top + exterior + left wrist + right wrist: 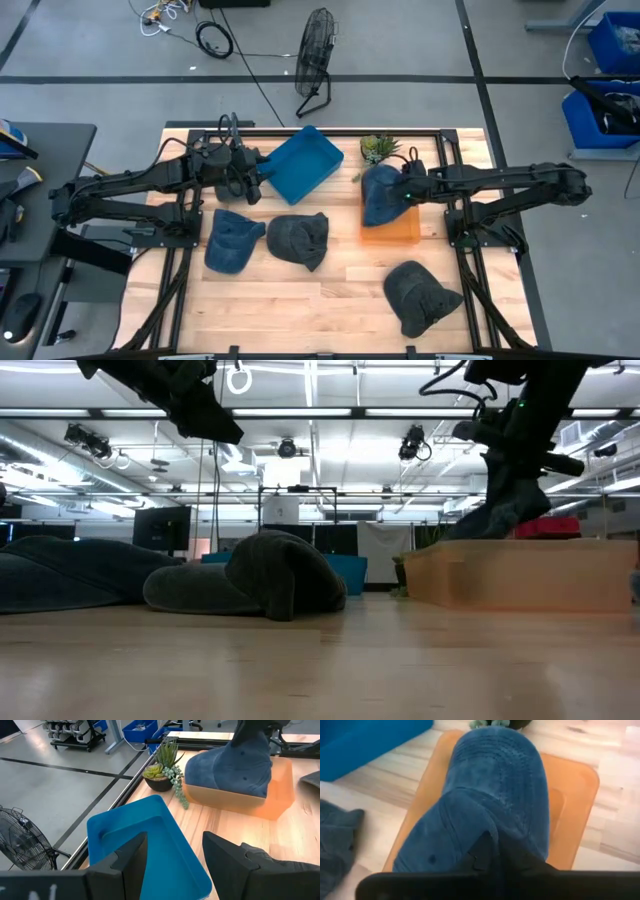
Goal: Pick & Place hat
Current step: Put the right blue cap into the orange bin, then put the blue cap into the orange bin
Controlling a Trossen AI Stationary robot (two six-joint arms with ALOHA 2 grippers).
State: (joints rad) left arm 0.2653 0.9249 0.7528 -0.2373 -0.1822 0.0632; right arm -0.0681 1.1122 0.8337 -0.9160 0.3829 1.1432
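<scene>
A blue hat (380, 195) hangs under my right gripper (408, 190), which is shut on it above the orange tray (400, 232) at the table's right middle. In the left wrist view the blue hat (235, 765) reaches down into the orange tray (272, 795). My left gripper (175, 855) is open above the blue bin (145, 835) at the far left and touches nothing. Four more hats lie flat on the table: a blue one (230, 240), two dark grey ones (300, 240) and a dark one (420, 295). My right gripper pinches a bunched fold at the hat's upper end (470, 835) between its two fingers (492, 857), coming from above and slanting down. The hat (500, 505) hangs below the fingers. Its lower end (495, 765) lies inside the tray (570, 795).
A small potted plant (378, 148) stands just beyond the tray at the far edge. The blue bin (300, 165) sits tilted at the far middle. The bare wood at the table's near edge is free. A floor fan (315, 55) stands off the table.
</scene>
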